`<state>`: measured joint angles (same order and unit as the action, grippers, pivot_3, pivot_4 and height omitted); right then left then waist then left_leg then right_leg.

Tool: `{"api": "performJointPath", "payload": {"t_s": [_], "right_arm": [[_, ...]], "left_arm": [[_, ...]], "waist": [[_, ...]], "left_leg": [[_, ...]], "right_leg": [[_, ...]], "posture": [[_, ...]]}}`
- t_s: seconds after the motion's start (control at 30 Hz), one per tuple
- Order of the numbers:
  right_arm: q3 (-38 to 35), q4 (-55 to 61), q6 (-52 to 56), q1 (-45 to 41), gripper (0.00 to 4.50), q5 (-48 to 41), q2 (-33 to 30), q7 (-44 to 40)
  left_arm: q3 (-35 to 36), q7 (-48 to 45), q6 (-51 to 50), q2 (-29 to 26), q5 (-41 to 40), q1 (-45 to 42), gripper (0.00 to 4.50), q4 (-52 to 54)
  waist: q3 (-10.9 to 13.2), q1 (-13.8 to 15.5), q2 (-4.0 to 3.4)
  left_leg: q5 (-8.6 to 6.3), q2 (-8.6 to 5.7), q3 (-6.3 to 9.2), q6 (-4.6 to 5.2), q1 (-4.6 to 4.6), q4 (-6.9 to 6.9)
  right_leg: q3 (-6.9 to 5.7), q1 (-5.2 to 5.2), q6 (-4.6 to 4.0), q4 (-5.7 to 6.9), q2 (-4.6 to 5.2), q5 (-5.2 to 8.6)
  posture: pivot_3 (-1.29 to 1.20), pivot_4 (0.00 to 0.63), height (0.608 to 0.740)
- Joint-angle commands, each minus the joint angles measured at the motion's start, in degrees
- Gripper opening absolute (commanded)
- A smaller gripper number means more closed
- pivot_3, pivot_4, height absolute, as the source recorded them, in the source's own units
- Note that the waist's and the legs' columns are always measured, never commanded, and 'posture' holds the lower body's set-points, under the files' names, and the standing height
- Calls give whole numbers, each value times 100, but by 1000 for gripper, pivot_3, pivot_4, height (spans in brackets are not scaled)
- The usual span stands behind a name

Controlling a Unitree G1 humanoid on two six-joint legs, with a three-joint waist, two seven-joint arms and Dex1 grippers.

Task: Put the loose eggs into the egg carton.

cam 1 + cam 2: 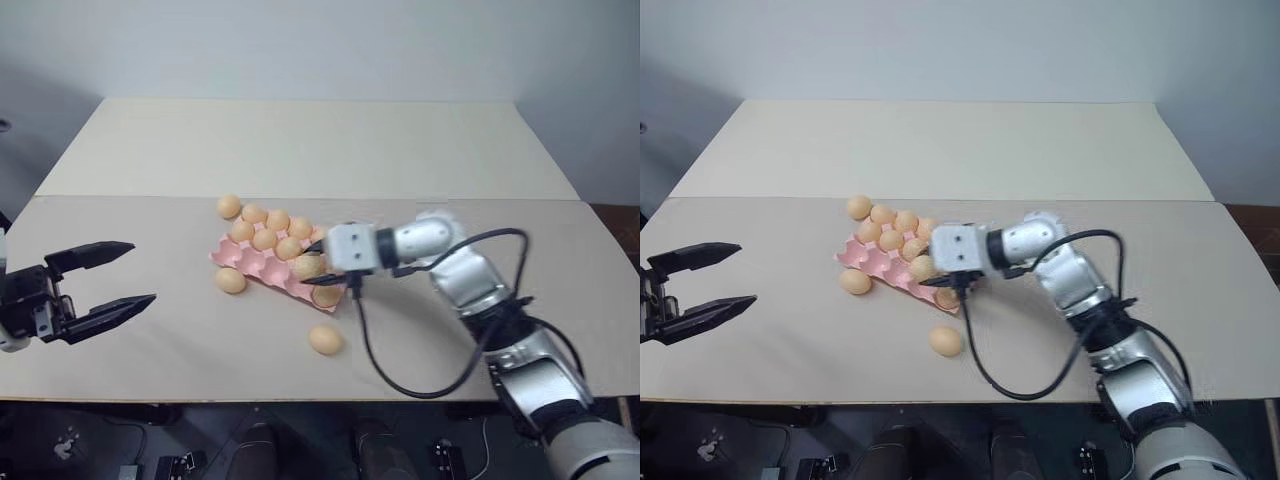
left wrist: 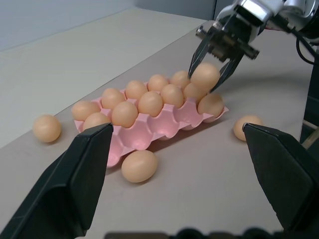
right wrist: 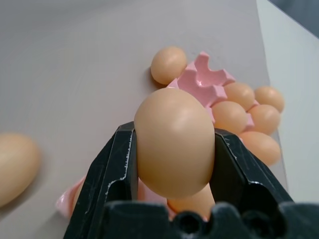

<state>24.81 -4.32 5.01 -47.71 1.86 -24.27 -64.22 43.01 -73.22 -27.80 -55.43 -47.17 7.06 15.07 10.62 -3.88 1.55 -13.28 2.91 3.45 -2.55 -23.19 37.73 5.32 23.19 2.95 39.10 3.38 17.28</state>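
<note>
Right now the right gripper is clamped on one of the loose eggs, its two black fingers pressed against the egg's sides, and it hangs just above the right-hand end of the egg carton. That pink carton lies slantwise near the middle of the table, with eggs filling most of its far cups and its near-left cups bare. Three more eggs lie on the tabletop: one just beyond the carton's far-left corner, one touching or nearly touching the carton's near side, and one alone, closer to the table's near edge and below the carton's right end. Over by the table's left edge the left gripper hovers with its jaws spread wide and nothing between them, well apart from the carton and pointing toward it. A black cable loops from the right wrist down over the near part of the table.
</note>
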Motion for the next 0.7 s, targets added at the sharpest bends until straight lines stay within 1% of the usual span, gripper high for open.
{"api": "performJointPath", "payload": {"t_s": [0.03, 0.07, 0.13, 0.17, 0.23, 0.27, 0.3, 0.37, 0.43, 0.57, 0.7], "right_arm": [[86, -85, 73, -141, 1814, 296, 228, 348], [94, -106, 102, -140, 1814, 326, 263, 373], [120, -163, 150, -135, 2488, 442, 306, 460], [104, -147, 239, -124, 2679, 430, 334, 462], [100, -109, 322, -117, 3325, 459, 344, 466], [104, -88, 341, -112, 3518, 468, 334, 449], [90, -70, 379, -102, 3915, 462, 342, 454], [39, -5, 448, -95, 4480, 448, 356, 501], [-107, 189, 653, -117, 4480, 320, 327, 498], [-655, 848, 1216, 3, 4480, -292, -66, 195], [-1537, 1555, 2067, 343, 4480, -1351, -948, -436]], "left_arm": [[251, 20, 51, -7, -33, 62, 4500, 170], [265, 23, 53, -3, -35, 82, 4500, 179], [290, 24, 67, 4, -10, 145, 4500, 206], [307, 25, 63, 11, -15, 172, 4500, 222], [321, 32, 61, 14, -22, 204, 4500, 242], [323, 40, 58, 13, -30, 211, 4500, 250], [324, 45, 57, 12, -33, 216, 4500, 254], [335, 46, 52, 13, -42, 230, 4500, 260], [323, 55, 53, 10, -44, 226, 4500, 263], [246, 17, 65, -18, -57, 176, 4500, 244], [99, -101, 97, -52, -22, 111, 4500, 146]], "waist": [[0, 8, 0], [0, 9, 0], [0, 6, 0], [0, 1, 0], [0, -8, 0], [0, -10, 0], [0, -10, 0], [0, -9, 0], [0, -9, 0], [1, 13, -1], [1, 59, -1]], "left_leg": [[0, -1, 0, -1, -4, 0], [1, -2, 0, -1, -4, 0], [1, -1, 3, -1, -2, 0], [1, -1, 3, -1, -1, 0], [0, 0, 3, -1, 0, -1], [1, 0, 3, -1, 0, -2], [1, 0, 3, -1, 0, -2], [0, 0, 3, -1, 0, -2], [1, 0, 3, -1, 0, -2], [1, -1, 4, -1, -4, -1], [0, -1, 7, -1, -2, -1]], "right_leg": [[-1, 1, 0, -1, 2, 0], [-1, 1, 0, 0, 2, 0], [-3, 0, 0, 0, 2, 0], [-3, 0, 0, 0, 1, 0], [-3, 0, 0, 0, 1, 0], [-3, 1, 0, 0, 0, 0], [-3, 1, 0, 0, 0, 0], [-3, 0, 0, 0, 1, 0], [-3, 0, 0, 0, 1, 0], [-4, 1, 0, -1, 2, 0], [-10, -8, 0, -7, 3, 0]], "posture": [[0, 150, 740], [0, 150, 740], [0, 150, 740], [0, 150, 740], [0, 150, 740], [0, 150, 740], [0, 150, 740], [0, 150, 740], [0, 150, 740], [0, 150, 740], [0, 150, 740]]}}
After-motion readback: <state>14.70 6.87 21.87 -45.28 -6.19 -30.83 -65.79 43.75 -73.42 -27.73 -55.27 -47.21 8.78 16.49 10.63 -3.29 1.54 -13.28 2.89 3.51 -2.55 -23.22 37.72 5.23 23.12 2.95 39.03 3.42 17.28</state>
